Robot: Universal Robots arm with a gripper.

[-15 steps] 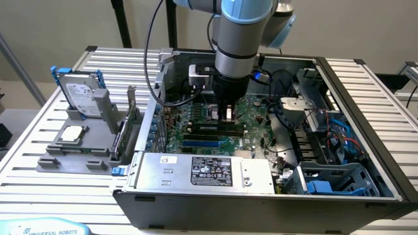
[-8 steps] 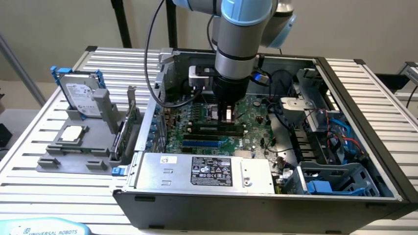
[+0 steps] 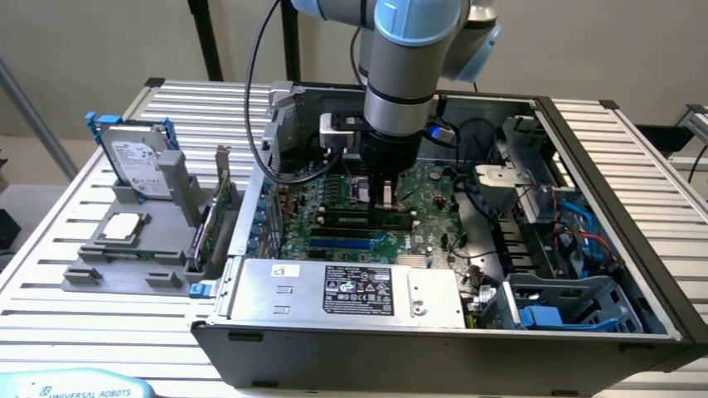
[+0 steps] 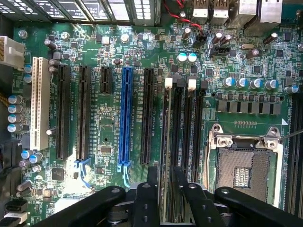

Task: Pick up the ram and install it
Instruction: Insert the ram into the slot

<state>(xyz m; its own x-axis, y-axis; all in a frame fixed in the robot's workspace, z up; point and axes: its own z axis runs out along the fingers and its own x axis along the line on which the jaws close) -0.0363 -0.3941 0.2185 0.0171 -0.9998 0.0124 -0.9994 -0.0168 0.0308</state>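
Green circuit board fills the floor of an open grey computer case (image 3: 619,274) on a slatted metal tabletop (image 3: 66,307) in the exterior view. One robot arm reaches straight down into the case, its claw (image 3: 384,196) just above the memory slots. The ram (image 3: 366,218), a thin green stick, stands on edge in a slot near the fingertips. One hard drive (image 3: 138,166) stands in a grey fixture at the exterior view's left.

In the wrist view, the claw (image 4: 164,177) straddles the ram (image 4: 166,142), seen edge-on in its slot; the two fingers (image 4: 152,176) stand slightly apart, seemingly released. One blue expansion slot (image 4: 126,116), one white slot (image 4: 39,101) and one empty processor socket (image 4: 245,165) show. The ram is probably light, stiff and fragile, best held by its long top edge.
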